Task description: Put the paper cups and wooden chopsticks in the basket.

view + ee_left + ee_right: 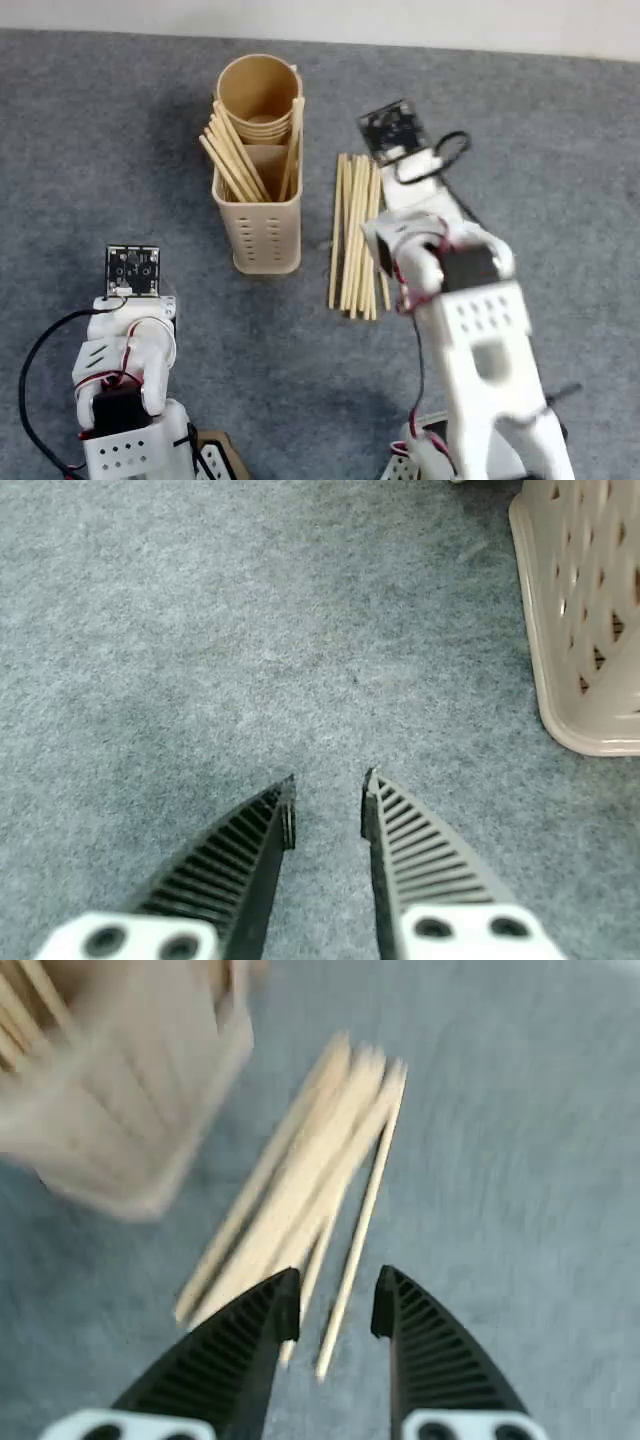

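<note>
Your left gripper hangs over bare carpet, fingers parted with nothing between them; to its right stands the basket, holding stacked cups and some chopsticks; a loose bundle lies on the carpet just beside the basket; your right gripper hovers over that bundle, released, gripping nothing.
</note>
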Tool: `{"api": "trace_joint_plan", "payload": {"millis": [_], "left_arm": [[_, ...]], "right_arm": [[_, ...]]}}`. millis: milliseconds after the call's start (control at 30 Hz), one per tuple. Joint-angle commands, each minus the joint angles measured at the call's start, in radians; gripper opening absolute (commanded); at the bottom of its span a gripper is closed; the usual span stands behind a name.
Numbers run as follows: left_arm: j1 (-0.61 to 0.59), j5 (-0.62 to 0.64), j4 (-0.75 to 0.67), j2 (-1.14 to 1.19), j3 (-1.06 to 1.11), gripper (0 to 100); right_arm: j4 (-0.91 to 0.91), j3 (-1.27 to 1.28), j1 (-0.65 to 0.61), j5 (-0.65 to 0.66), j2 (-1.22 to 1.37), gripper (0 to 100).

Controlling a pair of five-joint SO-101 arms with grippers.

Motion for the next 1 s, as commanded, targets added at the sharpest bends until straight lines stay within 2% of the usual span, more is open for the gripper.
{"api": "trace_joint_plan", "payload": {"millis": [0,400,633,967], "left_arm": [[0.015,-0.008,-0.017,-0.005,-0.002,13],[0.015,-0.008,-0.015,-0.005,-0.002,13],[0.015,-0.008,-0.015,-0.005,-0.002,13],[0.015,-0.008,-0.014,-0.005,-0.002,13]], "right_arm": [[-0.131,0.07,0.013,0.012,0.147,13.2],[-0.492,0.229,0.019,0.017,0.444,19.3],[-0.51,0.248,0.073,0.015,0.463,19.2],[-0.55,0.318,0.085,0.017,0.467,18.0]]}}
